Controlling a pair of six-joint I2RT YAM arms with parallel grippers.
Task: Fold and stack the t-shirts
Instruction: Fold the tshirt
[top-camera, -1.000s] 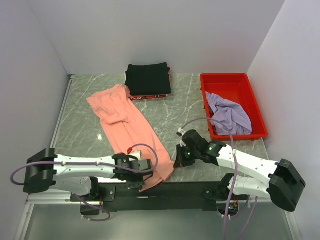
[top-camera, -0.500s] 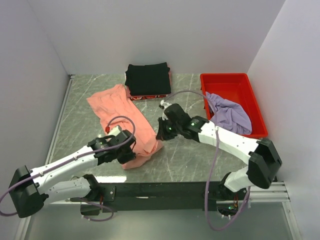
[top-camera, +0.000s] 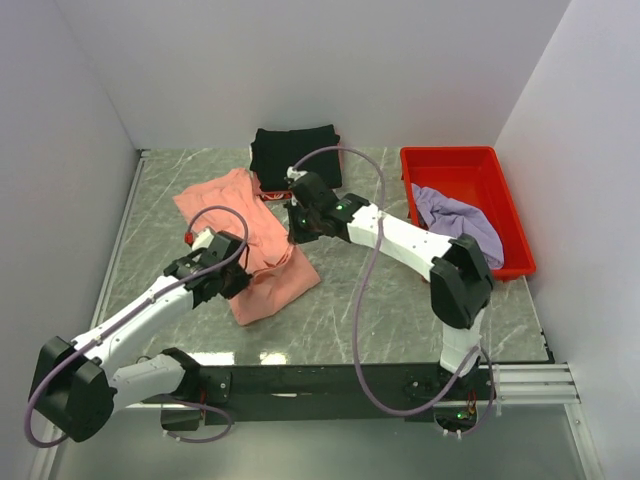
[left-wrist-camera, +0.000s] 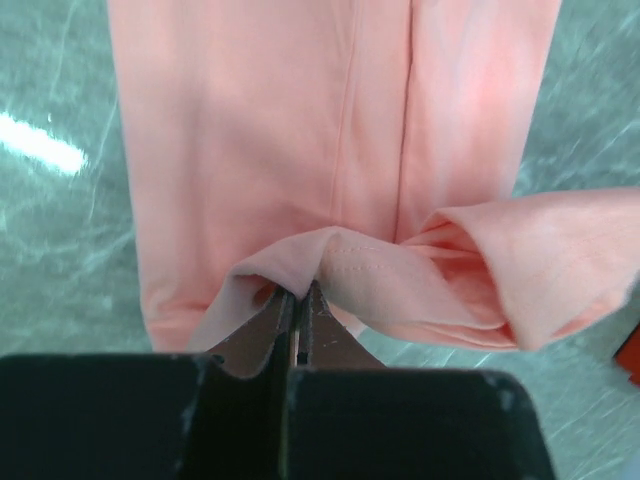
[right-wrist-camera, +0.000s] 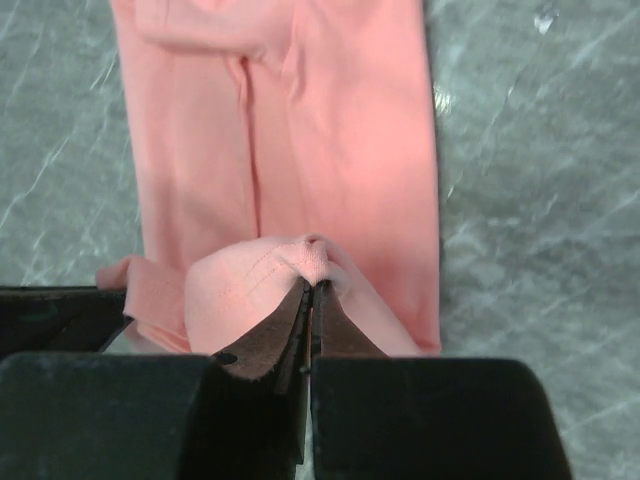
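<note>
The salmon-pink t-shirt (top-camera: 228, 212) lies on the table left of centre, its near end lifted and doubled back over itself. My left gripper (top-camera: 236, 268) is shut on a hem corner of the pink t-shirt (left-wrist-camera: 330, 180). My right gripper (top-camera: 294, 230) is shut on the other hem corner of the pink t-shirt (right-wrist-camera: 330, 130). The black t-shirt (top-camera: 296, 157) sits in a neat rectangular fold at the back centre. The lavender-purple t-shirt (top-camera: 455, 227) lies crumpled in the red tray (top-camera: 449, 162).
The red tray stands at the right side of the marble table (top-camera: 380, 300). White walls close the table in at the back and both sides. A red-edged item (top-camera: 292, 193) peeks from under the black fold.
Both grippers have carried the pink t-shirt's near hem from the table's front edge toward the back, folding the shirt over itself. The right arm has stretched far across the table.
</note>
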